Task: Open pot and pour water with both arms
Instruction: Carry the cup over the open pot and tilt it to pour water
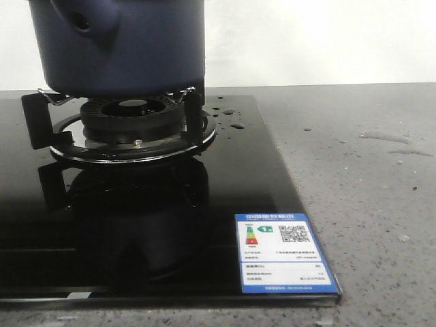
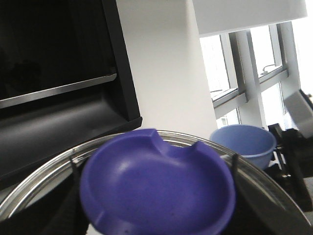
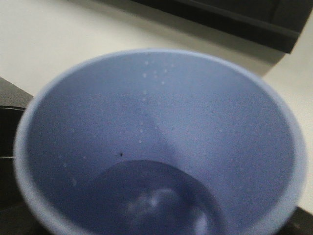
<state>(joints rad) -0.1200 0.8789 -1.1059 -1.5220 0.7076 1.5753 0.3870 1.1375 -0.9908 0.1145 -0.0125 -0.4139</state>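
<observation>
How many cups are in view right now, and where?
1. The light blue cup fills the right wrist view, a little water in its bottom; the same cup shows in the left wrist view beyond the purple lid. The front view shows none; others may be hidden.

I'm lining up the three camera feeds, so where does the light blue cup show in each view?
Front view: the light blue cup is not in it; only the dark pot on the burner shows.
Left wrist view: the cup sits right of centre, beyond the glass lid's rim.
Right wrist view: the cup fills the frame, seen from above, water at its bottom.
Shared landmark: the cup itself links both wrist views; none links the front view.
</observation>
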